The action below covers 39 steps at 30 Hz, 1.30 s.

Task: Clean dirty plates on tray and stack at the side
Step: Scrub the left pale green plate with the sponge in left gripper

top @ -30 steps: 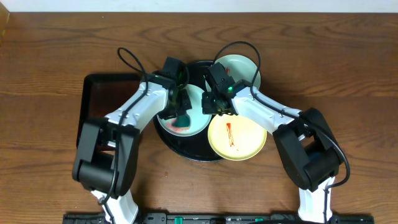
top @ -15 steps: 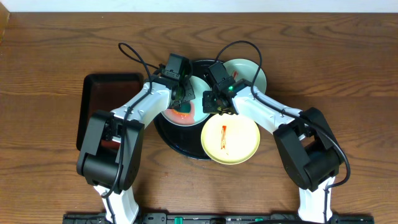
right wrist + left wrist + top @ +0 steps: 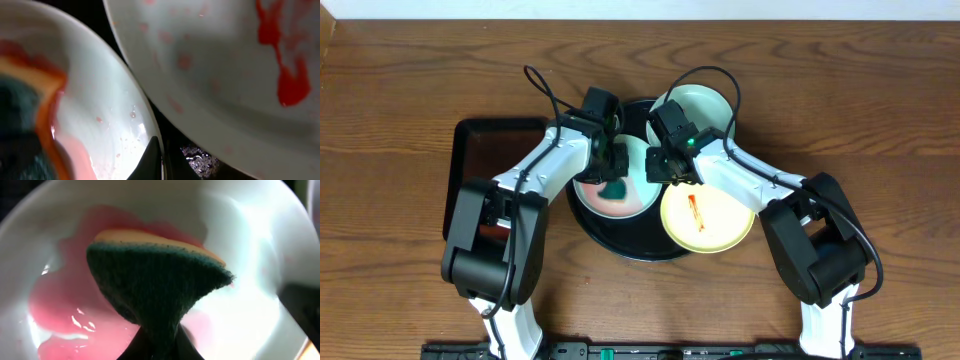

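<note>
- We found the round black tray [image 3: 625, 240] in the middle of the wooden table [image 3: 880, 100]. All three plates lay on it or over its rim, and both arms reached in from the near edge.
- The front blue-green plate [image 3: 636, 196] lay on the tray's left half. In the left wrist view a thin pink wash covered part of its bowl.
- The left gripper [image 3: 611, 172] was clamped on a sponge [image 3: 614, 190], with its jaws narrow around the sponge's pinched end.
- The sponge's dark green scouring face was turned toward the left wrist camera, and a yellow layer showed behind it. The sponge rested against the plate's pink-smeared centre.
- The right gripper [image 3: 667, 175] was closed tight at the right rim of that same plate. As far as we could tell from the right wrist view, its fingertips met on the rim.
- The yellow plate [image 3: 722, 228] lay on the tray's near right side and overhung the rim. A red streak [image 3: 694, 212] crossed its centre.
- In the right wrist view a narrow strip of black tray showed between the back blue-green plate's edge and the front plate.
- The back blue-green plate [image 3: 712, 110] lay at the tray's far right, over the rim and partly hidden under the right arm.
- A smaller dark rectangular tray [image 3: 480, 160] sat on the table just left of the round one, and the left arm passed over it.
</note>
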Each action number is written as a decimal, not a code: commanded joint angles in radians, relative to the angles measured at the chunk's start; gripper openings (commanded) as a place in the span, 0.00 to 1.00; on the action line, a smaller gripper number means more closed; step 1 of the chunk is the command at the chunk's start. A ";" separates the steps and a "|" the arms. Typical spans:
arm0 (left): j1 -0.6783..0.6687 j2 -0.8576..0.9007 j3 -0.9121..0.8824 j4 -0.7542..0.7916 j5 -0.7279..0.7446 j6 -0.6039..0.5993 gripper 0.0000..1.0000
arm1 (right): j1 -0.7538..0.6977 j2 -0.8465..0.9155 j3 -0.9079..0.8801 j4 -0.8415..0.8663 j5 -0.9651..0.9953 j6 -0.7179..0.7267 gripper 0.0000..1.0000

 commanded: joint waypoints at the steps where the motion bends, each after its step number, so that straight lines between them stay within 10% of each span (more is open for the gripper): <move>1: -0.023 0.039 -0.034 -0.033 0.149 0.083 0.08 | 0.014 0.041 -0.002 -0.011 -0.017 -0.016 0.01; 14: -0.012 0.039 0.081 -0.124 -0.461 -0.124 0.07 | 0.014 0.041 -0.002 -0.016 -0.016 -0.016 0.01; 28: -0.037 0.040 0.090 -0.158 0.221 0.080 0.07 | 0.014 0.041 -0.002 -0.020 -0.016 -0.016 0.01; 39: 0.001 0.040 0.090 -0.037 -0.143 -0.081 0.07 | 0.014 0.041 -0.002 -0.030 -0.016 -0.016 0.01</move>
